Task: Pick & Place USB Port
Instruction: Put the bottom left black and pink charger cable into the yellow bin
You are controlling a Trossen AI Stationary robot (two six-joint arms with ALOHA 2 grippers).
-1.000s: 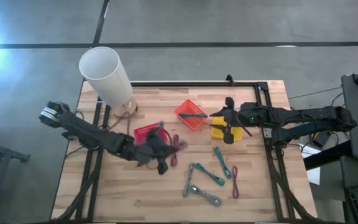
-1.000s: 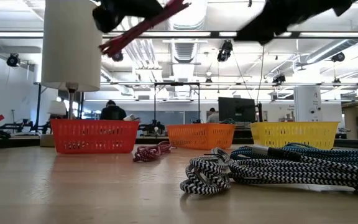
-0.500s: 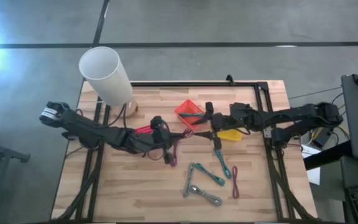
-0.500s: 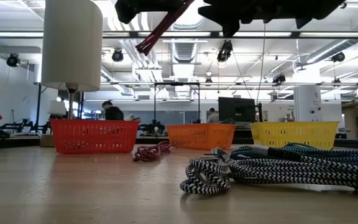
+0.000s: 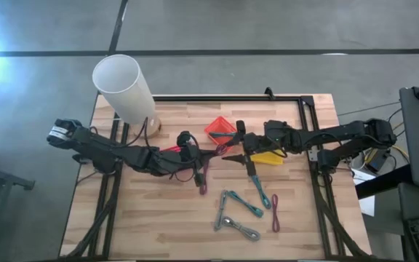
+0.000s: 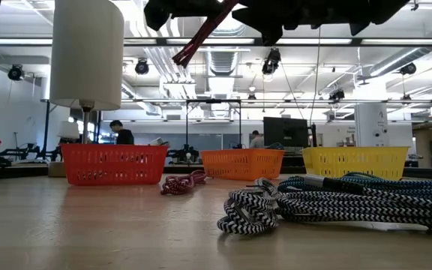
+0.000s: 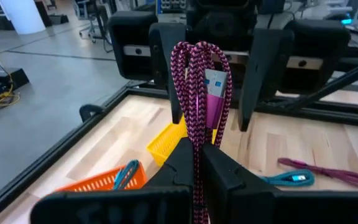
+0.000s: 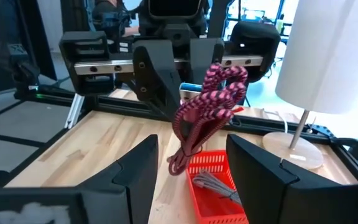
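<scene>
The item under handling is a magenta braided USB cable (image 7: 199, 93), folded into a tight bundle of loops with a plug showing among them. It is held above the middle of the table, clear of the wood, its loose end hanging down toward the boards. The left gripper (image 5: 193, 153) is closed on the cable's lower part; in the left wrist view its two fingers (image 7: 219, 171) pinch the strands together. The right gripper (image 5: 240, 142) faces it from the right with jaws spread wide, one finger on either side of the bundle and not touching it.

Below and around the meeting point: a red basket (image 5: 172, 152) to the left, an orange basket (image 5: 220, 129) just behind, and a yellow basket (image 5: 269, 157) to the right, the last partly covered by the right arm. A second magenta cable (image 5: 275, 213) and several teal cables (image 5: 257, 189) and grey-patterned cables (image 5: 235, 224) lie on the near right of the table.

The surface is a light wooden butcher-block table (image 5: 144, 218) in a black frame. A white-shaded lamp (image 5: 124, 87) stands at its far left corner. Beyond, the low view shows an open workshop with ceiling ducts, monitors and a seated person (image 6: 118, 131) in the distance.
</scene>
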